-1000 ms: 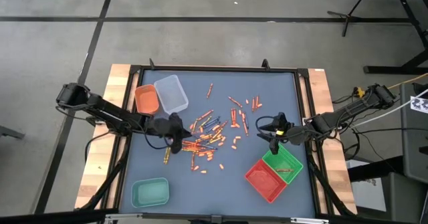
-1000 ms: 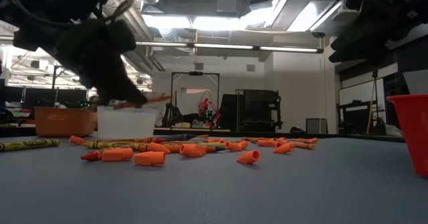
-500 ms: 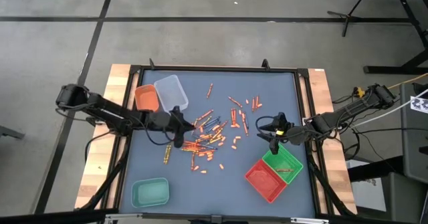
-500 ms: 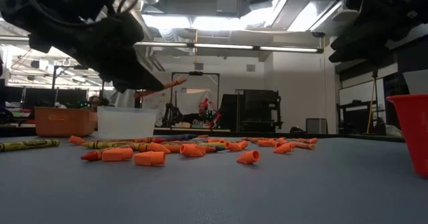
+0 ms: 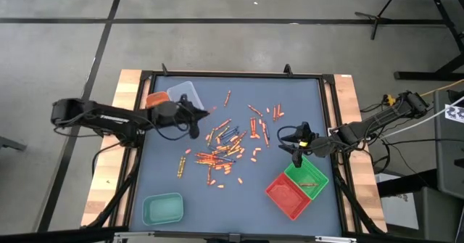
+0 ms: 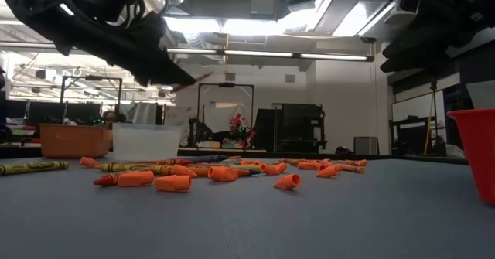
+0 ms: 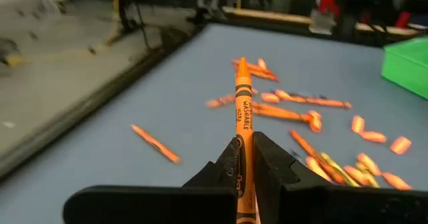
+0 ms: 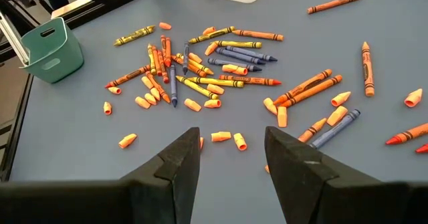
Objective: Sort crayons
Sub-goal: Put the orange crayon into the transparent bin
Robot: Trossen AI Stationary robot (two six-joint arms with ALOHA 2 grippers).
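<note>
Many crayons (image 5: 225,145), mostly orange and red, lie loose on the blue-grey mat; the right wrist view shows the pile (image 8: 200,70). My left gripper (image 5: 194,117) hangs above the mat just right of the clear tray (image 5: 185,96) and is shut on one orange crayon (image 7: 242,110). In the low view that crayon (image 6: 195,79) sticks out of the dark fingers, high above the pile. My right gripper (image 5: 297,150) waits open at the green tray's (image 5: 310,176) far left corner, with nothing between its fingers (image 8: 231,158). My left gripper pinches the orange crayon's rear part (image 7: 239,158) between its two fingers. The fingers come nearly level from the table's left and lie along the crayon. Its pointed tip (image 7: 242,65) juts out ahead of them. The crayon is lifted clear of the mat.
An orange tray (image 5: 155,102) stands left of the clear one. A teal tray (image 5: 163,208) sits at the near left, and a red tray (image 5: 288,196) adjoins the green one at the near right. A black frame (image 5: 232,75) rims the mat.
My left gripper, still shut on the orange crayon, has risen from the crayon pile. It has swung toward the table's far edge and now hangs beside the clear tray. The crayon has gone up with it, well above the mat.
</note>
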